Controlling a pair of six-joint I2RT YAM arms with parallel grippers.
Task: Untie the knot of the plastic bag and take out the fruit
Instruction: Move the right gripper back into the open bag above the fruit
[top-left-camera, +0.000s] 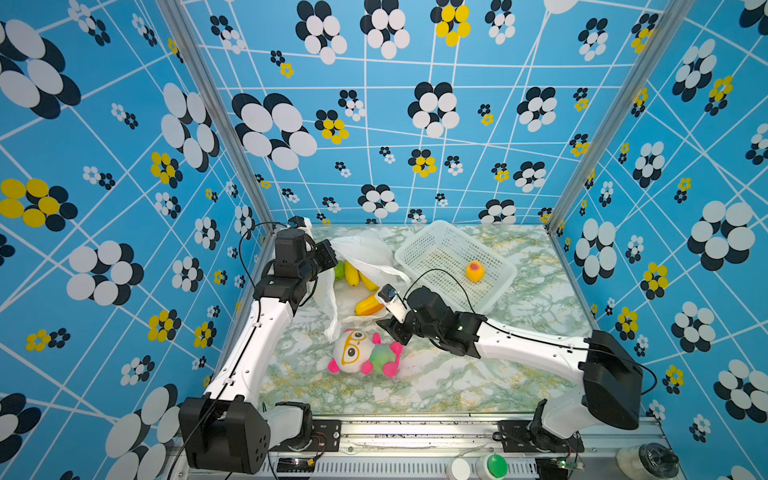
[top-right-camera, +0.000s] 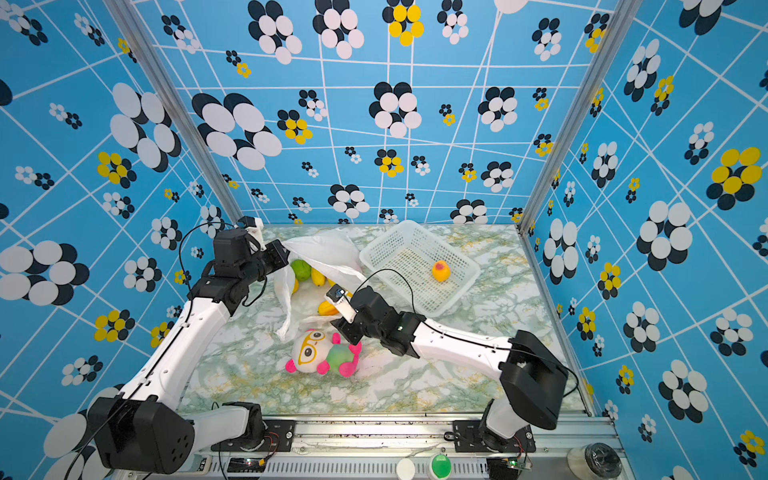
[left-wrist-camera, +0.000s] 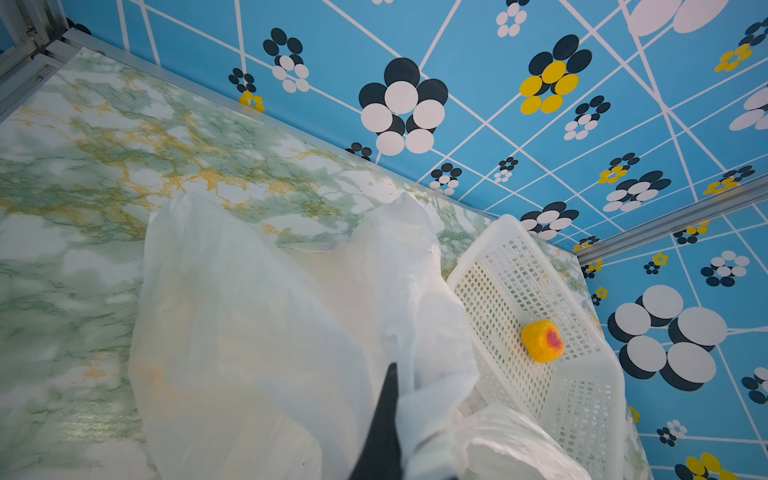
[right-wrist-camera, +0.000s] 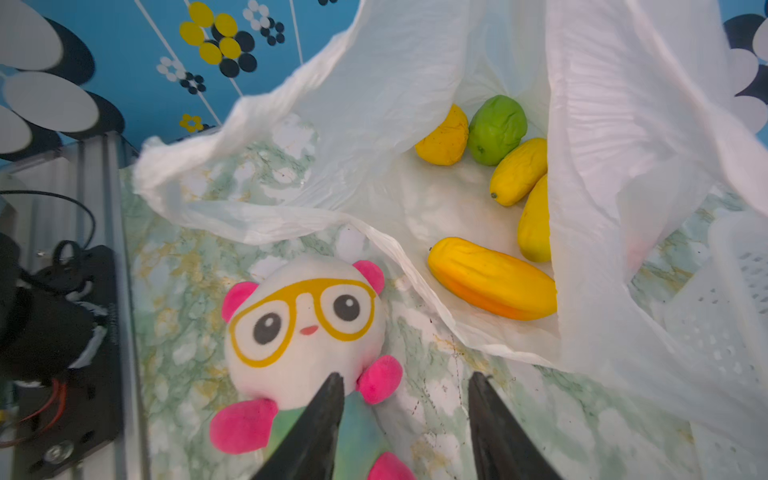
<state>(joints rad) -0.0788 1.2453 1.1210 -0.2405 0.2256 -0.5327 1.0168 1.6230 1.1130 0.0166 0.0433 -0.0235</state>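
Observation:
The plastic bag (top-left-camera: 368, 251) (top-right-camera: 328, 249) lies at the back left of the table with its mouth gaping open; no knot shows. My left gripper (top-left-camera: 332, 255) is shut on a bunched edge of the bag (left-wrist-camera: 419, 399) and holds it up like a tent. Inside lies the fruit: a long orange-yellow one (right-wrist-camera: 490, 276) (top-left-camera: 368, 305) nearest the mouth, yellow ones (right-wrist-camera: 517, 172) and a green one (right-wrist-camera: 496, 129) deeper in. My right gripper (right-wrist-camera: 405, 386) (top-left-camera: 391, 332) stands open just outside the bag's mouth, well above the table, holding nothing.
A plush doll (top-left-camera: 361, 353) (right-wrist-camera: 307, 324) with yellow glasses lies right under my right gripper; one finger overlaps its green body. The white perforated basket (top-left-camera: 419, 259) (left-wrist-camera: 498, 257) stands back right, against the bag, with a yellow, red-spotted fruit (top-left-camera: 474, 271) in it.

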